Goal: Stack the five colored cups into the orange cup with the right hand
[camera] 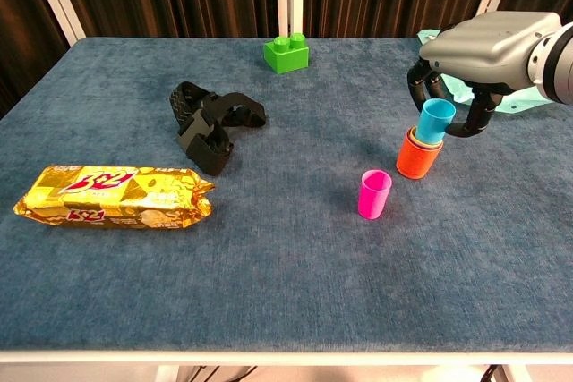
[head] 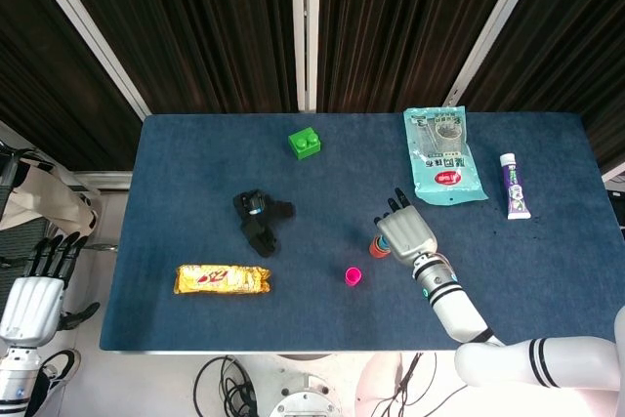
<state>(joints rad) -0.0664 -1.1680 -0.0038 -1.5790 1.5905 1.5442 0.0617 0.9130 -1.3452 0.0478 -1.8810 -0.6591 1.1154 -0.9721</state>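
The orange cup stands right of the table's middle, with other cups nested inside it. My right hand hovers over it and grips a blue cup, whose lower part sits tilted inside the stack. In the head view my right hand covers only a small part of the orange cup. A pink cup stands alone just in front and to the left, also seen as the pink cup. My left hand hangs off the table's left side, fingers apart and holding nothing.
A green brick lies at the back. A black strap-like object and a gold snack packet lie on the left. A teal pouch and a small tube lie at the back right.
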